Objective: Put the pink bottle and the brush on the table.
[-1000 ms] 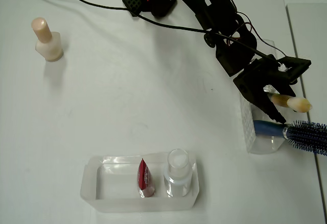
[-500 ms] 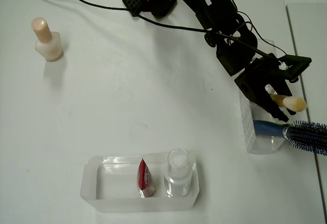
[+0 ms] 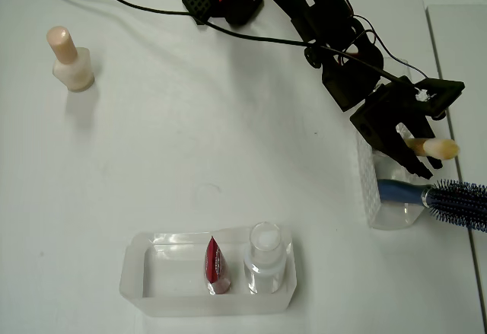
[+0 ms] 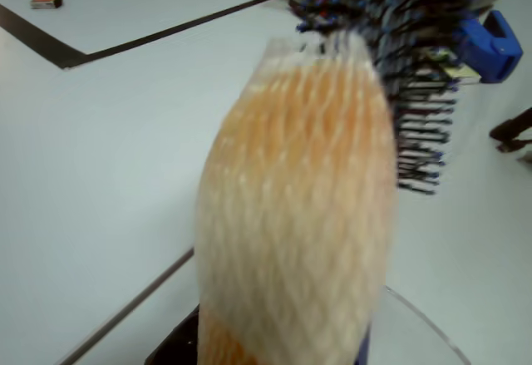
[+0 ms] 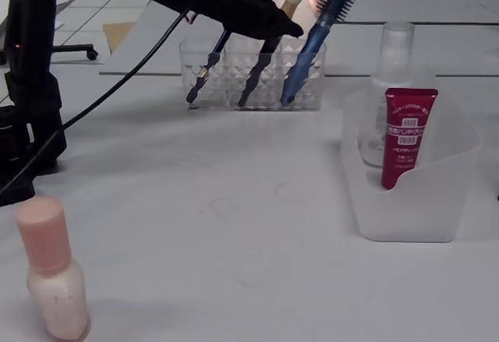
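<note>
The white table (image 3: 190, 144) carries everything. Near its bottom edge in the overhead view sits a clear tray (image 3: 152, 284) with a red tube (image 3: 215, 265) and a clear bottle (image 3: 264, 256) upright in it. Against the right edge stands a clear holder (image 3: 370, 197); in the fixed view it holds the brush (image 5: 273, 50), a blue hairbrush (image 5: 320, 30) and a thin dark pencil (image 5: 209, 65), all leaning. The hairbrush bristles sit just beside the brush tip in the wrist view. The pink bottle (image 3: 71, 60) stands upright near the table's top left corner, well apart from the holder. The gripper (image 3: 411, 147) is clenched on the brush, whose long axis runs up out of the holder, its netted cream tip (image 4: 291, 215) pointing toward the right edge.
</note>
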Motion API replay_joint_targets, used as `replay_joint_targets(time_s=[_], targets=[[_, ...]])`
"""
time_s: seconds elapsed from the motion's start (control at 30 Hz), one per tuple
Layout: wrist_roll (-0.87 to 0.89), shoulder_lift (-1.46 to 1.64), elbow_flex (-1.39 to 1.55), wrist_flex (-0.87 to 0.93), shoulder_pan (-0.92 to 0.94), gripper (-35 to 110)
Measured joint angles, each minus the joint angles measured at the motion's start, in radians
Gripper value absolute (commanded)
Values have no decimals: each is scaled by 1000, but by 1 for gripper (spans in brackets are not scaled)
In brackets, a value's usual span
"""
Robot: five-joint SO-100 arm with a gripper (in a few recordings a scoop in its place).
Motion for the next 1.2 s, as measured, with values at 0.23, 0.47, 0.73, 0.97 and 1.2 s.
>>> replay_joint_targets(time_s=[0.23, 0.47, 0.73, 0.97, 1.2], targets=[[46, 103, 0, 92, 12, 0], [67, 227, 0, 141, 14, 0], [84, 360, 0, 224, 26, 0], [84, 497, 0, 250, 26, 0], [103, 617, 0, 299, 61, 0]])
